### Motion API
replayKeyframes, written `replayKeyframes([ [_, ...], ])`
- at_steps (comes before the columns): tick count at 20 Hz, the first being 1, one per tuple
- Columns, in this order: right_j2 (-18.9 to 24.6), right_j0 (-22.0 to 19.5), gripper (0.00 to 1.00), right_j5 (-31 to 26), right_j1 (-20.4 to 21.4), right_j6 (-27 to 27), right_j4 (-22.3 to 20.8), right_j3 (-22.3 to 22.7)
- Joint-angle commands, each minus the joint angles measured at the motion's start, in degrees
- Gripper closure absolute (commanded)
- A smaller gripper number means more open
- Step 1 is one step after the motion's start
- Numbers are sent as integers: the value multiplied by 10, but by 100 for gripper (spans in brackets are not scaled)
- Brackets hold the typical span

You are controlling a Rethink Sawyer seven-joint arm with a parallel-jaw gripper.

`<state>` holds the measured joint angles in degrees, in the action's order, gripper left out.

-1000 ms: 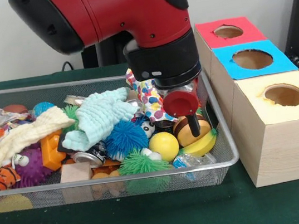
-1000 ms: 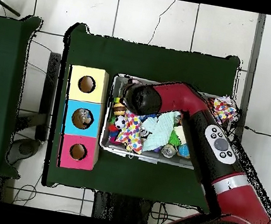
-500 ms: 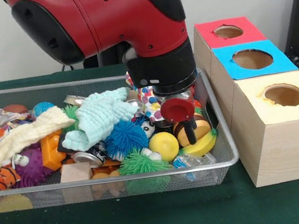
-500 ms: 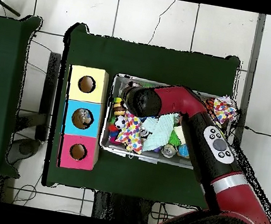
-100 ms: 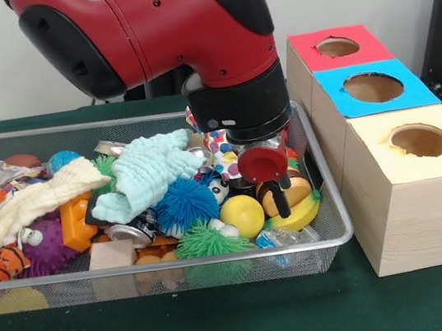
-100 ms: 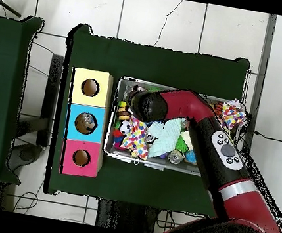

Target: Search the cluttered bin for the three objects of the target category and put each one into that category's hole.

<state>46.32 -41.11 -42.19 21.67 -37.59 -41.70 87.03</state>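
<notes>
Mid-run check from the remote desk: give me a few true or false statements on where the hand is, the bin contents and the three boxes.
1. The hand is down inside the wire bin, at the end nearest the boxes. True.
2. The hand is over the purple spiky toy. False: it is at the toy burger; the purple spiky toy lies at the bin's opposite end.
3. The yellow-topped box is nearest the front camera. True.
4. The blue-topped box sits at one end of the row. False: the blue-topped box is in the middle, with the red-topped box behind it.
</notes>
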Motion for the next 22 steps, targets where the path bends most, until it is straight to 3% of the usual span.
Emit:
replayKeyframes([
  [1,-35,-3,0,17,-54,25,-27,-49],
  [7,-36,4,0,20,-75,32,-36,-74],
  [22,-37,16,0,13,-83,23,-35,-96],
])
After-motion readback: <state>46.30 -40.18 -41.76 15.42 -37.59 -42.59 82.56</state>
